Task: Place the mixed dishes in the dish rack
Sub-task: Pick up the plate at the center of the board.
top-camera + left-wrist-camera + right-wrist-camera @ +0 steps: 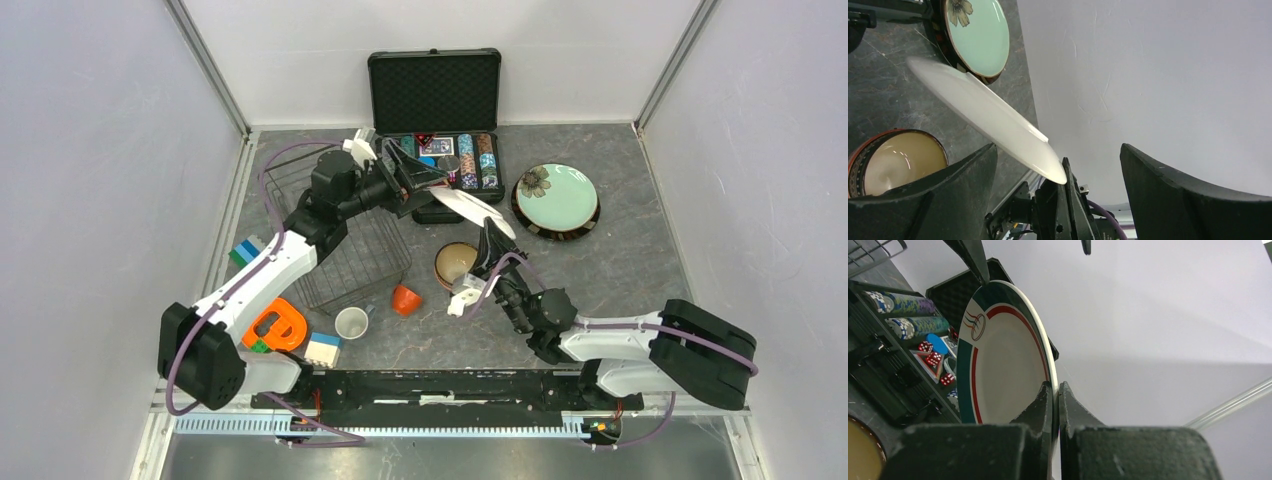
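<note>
A white plate with a green and red rim band hangs tilted in the air in front of the poker case. My right gripper is shut on its lower rim. My left gripper is open, with its fingers spread around the plate's upper end and not touching it. The black wire dish rack stands left of the plate, under my left arm. A teal flower plate, a tan bowl, an orange cup and a white cup sit on the table.
An open black poker chip case stands at the back. An orange ring toy and a white-and-blue block lie near the left arm's base. White walls close in the table.
</note>
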Controlling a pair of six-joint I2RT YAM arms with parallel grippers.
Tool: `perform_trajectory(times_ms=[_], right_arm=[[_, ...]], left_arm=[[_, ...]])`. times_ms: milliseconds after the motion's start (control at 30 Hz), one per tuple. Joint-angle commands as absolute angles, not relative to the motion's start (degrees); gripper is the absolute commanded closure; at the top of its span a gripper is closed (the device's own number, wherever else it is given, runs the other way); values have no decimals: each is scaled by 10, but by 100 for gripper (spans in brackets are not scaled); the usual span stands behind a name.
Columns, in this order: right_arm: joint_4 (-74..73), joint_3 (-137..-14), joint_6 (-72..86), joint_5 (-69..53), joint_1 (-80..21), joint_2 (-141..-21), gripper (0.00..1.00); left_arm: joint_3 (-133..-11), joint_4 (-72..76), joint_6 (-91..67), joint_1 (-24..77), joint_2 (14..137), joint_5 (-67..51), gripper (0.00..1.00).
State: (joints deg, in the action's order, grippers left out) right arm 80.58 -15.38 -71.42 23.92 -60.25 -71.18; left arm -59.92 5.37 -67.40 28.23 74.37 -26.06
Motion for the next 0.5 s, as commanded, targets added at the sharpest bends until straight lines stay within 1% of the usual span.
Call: perform_trajectory(times_ms=[0, 100, 333, 467], right_arm=[[1009, -193, -778, 242, -621, -727, 100], [1014, -199, -788, 251, -623, -736, 100], [1009, -196, -800, 254, -628, -730, 100], [1011, -211, -810, 246, -647, -741, 100]], left_arm=[[-621, 90, -712, 302, 758, -277, 9], [-607, 87, -722, 302, 753, -270, 9], [-604, 45, -705, 302, 726, -217, 6], [-604, 55, -738, 307, 753, -210, 9]])
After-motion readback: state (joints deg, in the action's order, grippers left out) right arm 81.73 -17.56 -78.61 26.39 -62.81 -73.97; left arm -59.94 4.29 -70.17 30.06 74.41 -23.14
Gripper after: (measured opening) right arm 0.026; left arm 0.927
